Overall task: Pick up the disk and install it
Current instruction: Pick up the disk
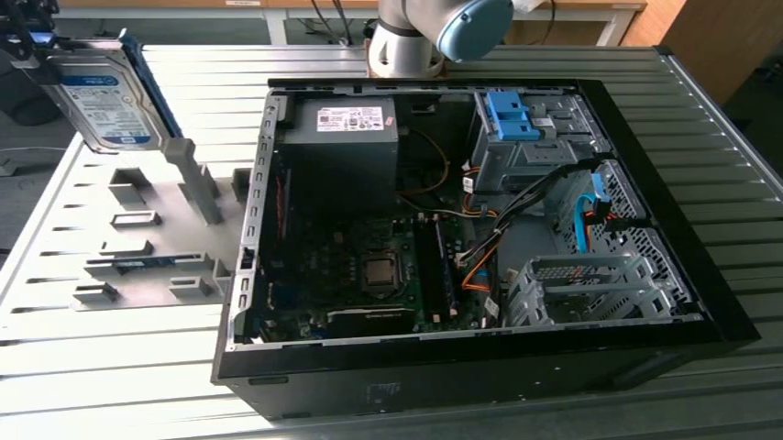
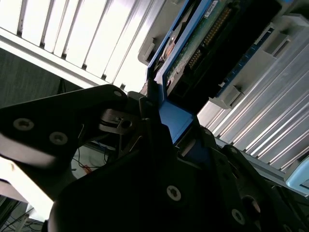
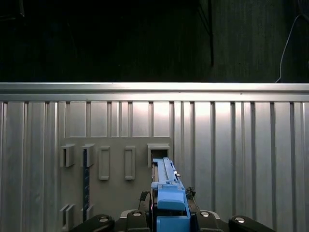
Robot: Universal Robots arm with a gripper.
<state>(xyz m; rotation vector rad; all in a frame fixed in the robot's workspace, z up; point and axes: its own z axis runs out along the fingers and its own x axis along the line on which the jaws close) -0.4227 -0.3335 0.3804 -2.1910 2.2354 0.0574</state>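
Hanging on edge above the grey rack at the exterior view's left, disk pinched by its blue frame in the closed end effector. Likely rigid, dense, shock-sensitive; safest gripped on frame edges
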